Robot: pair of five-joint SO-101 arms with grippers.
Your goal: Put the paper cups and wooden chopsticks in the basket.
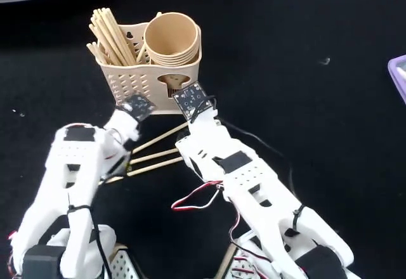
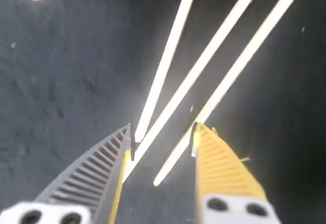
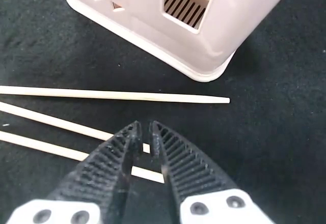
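Main risk is the L pickup. Your left gripper (image 2: pixel 162 132) is open, low over the black table (image 1: pixel 304 101), with the ends of the loose chopsticks (image 2: pixel 204 66) right at it. Two stick ends lie between the jaws, and the third ends just at the tip of the grey finger (image 2: pixel 109 155). Close now and you prob pinch two and nudge the third away, or catch all three unevenly. You'd also be gripping at the very ends, so the long free length will likely droop, swing or slide out on the lift.

Second risk is crowding. Both arms sit over the same three sticks (image 1: pixel 152 156), and the right arm (image 1: pixel 241 171) is over their right ends. Lifted sticks could hit its wrist or the loose red wire (image 1: pixel 190 201).

Third, the basket looks light and its stick compartment already holds a bundle of chopsticks (image 1: pixel 114 35) next to the stacked paper cups (image 1: pixel 172 38). A slanted entry may jam on the rim, or push the basket.

Pose: the left arm (image 1: pixel 76 165) angles in from the L, wrist pitched down, fingers pointing almost straight down at the left ends of the sticks. The right gripper (image 3: pixel 144 128) is all but closed on nothing, hanging above the two nearer sticks (image 3: pixel 61 123). The basket wall (image 3: pixel 142 10) is just beyond the far one
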